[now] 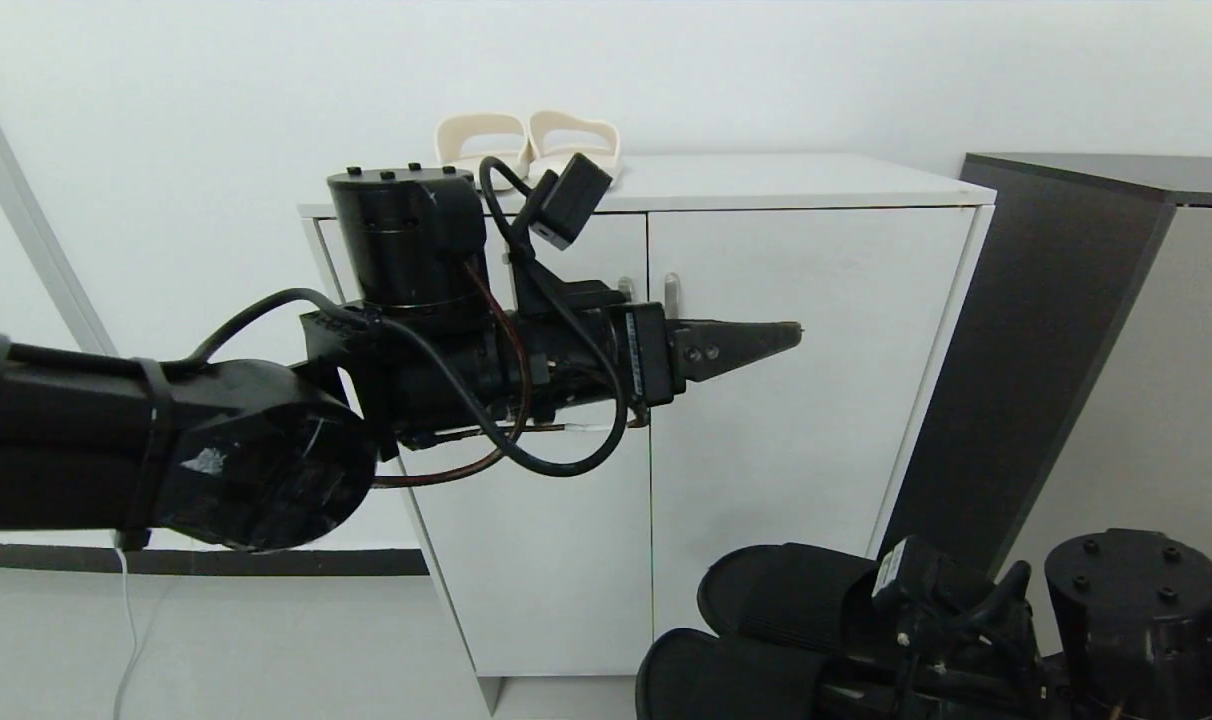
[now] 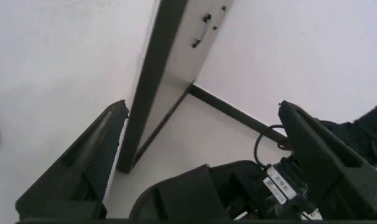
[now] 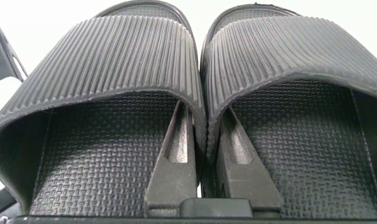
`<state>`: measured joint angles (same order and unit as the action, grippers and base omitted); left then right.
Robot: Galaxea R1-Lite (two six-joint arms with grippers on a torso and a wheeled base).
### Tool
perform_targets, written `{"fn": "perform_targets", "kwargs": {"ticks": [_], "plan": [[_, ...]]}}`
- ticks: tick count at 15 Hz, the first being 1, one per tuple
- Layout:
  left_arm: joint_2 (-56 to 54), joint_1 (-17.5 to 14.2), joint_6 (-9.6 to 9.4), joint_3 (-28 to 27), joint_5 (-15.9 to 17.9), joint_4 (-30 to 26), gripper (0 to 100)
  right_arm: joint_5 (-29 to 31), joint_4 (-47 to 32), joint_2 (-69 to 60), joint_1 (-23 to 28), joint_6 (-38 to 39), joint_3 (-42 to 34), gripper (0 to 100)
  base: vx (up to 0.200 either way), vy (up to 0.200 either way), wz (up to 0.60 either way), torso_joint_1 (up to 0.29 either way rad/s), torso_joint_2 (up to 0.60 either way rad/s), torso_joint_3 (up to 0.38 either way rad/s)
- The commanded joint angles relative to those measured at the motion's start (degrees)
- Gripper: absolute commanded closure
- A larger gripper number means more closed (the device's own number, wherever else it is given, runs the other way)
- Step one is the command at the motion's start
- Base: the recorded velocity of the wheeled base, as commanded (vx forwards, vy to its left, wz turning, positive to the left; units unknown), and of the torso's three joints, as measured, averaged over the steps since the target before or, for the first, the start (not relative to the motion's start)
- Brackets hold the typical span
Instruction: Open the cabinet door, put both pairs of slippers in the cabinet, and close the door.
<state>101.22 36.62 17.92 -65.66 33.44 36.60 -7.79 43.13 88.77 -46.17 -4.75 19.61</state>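
Observation:
The white cabinet [image 1: 796,420] has both doors shut, with two small handles [image 1: 671,290] at the middle seam. A cream pair of slippers [image 1: 526,140] rests on its top. My left gripper [image 1: 756,345] hovers in front of the right door just past the handles, touching nothing; its fingers [image 2: 83,168] stand open. The black pair of slippers [image 1: 766,600] is low at the cabinet's front right. My right gripper [image 3: 205,112] has one finger inside each black slipper [image 3: 114,74] and is shut on their adjoining inner sides.
A dark grey cabinet [image 1: 1066,350] stands close to the right of the white one, leaving a narrow gap. A white wall is behind. Light floor with a dark baseboard [image 1: 266,562] lies to the left.

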Motion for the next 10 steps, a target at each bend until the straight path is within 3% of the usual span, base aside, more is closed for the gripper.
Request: {"fn": "perform_targets", "kwargs": {"ticks": [1, 4, 7, 10], "plan": [[2.7, -0.2, 0.89, -4.0, 1.2, -0.9, 0, 0.0, 0.1, -0.1, -0.1, -0.3, -0.2, 100, 0.0, 0.0, 0.0, 0.0, 0.0, 0.0], [4.2, -2.2, 4.4, -7.3, 2.8, -1.5, 0, 0.0, 0.1, 0.1, -0.2, -0.4, -0.2, 100, 0.0, 0.0, 0.0, 0.0, 0.0, 0.0], [5.3, -3.4, 4.4, -7.6, 1.0, -1.5, 0, 0.0, 0.1, 0.1, -0.2, -0.4, -0.2, 100, 0.0, 0.0, 0.0, 0.0, 0.0, 0.0], [7.8, -4.0, 3.88, -8.0, -4.2, -1.2, 0, 0.0, 0.1, 0.2, -0.2, -0.4, -0.2, 100, 0.0, 0.0, 0.0, 0.0, 0.0, 0.0]]}}
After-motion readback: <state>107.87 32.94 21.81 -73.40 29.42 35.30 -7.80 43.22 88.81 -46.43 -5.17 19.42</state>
